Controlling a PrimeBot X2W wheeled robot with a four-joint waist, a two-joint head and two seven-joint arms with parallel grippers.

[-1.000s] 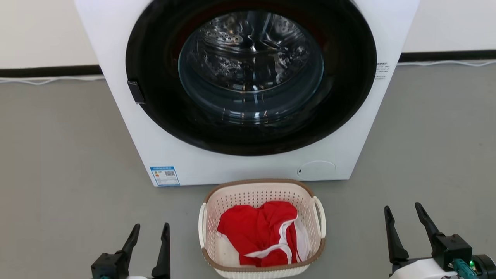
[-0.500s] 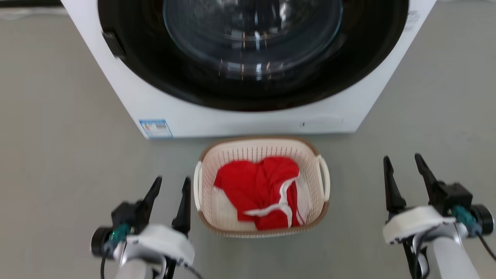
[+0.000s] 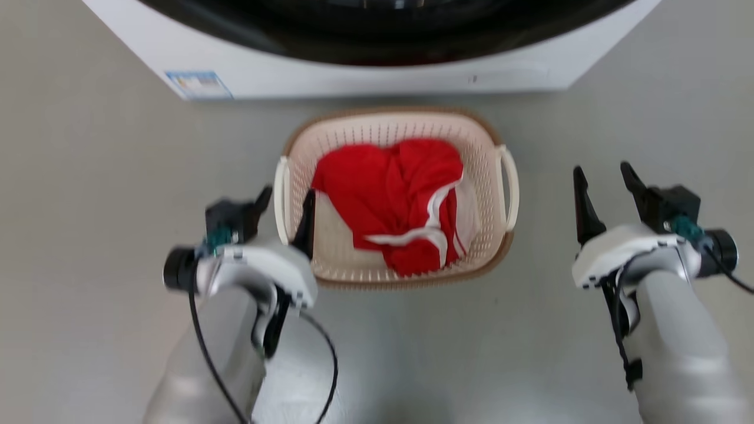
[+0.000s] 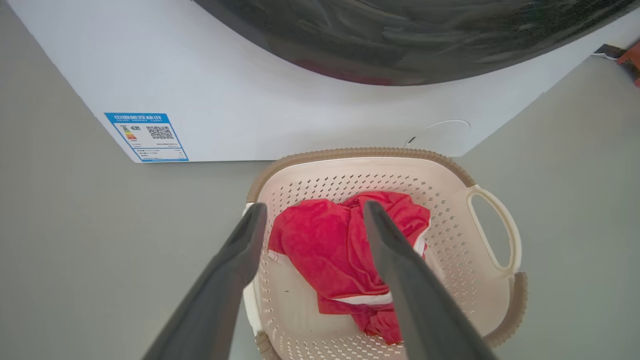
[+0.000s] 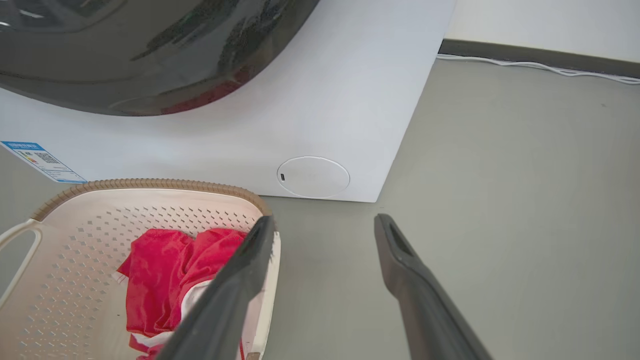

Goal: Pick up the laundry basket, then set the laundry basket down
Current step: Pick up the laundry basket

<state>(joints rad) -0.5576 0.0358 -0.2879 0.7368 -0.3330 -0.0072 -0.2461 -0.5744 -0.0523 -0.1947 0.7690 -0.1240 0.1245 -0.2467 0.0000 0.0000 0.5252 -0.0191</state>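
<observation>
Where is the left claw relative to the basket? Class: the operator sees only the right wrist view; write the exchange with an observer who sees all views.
Observer: The left claw straddles the left handle of the laundry basket, one finger outside, one over the inside.
Operator: Is it gripping?
Observer: No, it is open; the left wrist view shows its fingers spread.
Operator: Is my right claw touching?
Observer: No; in the head view it stands open, clear of the right handle.

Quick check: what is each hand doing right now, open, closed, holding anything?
Left hand: open, fingers either side of the left rim of the basket, holding nothing.
Right hand: open, empty, clear of the basket.
</observation>
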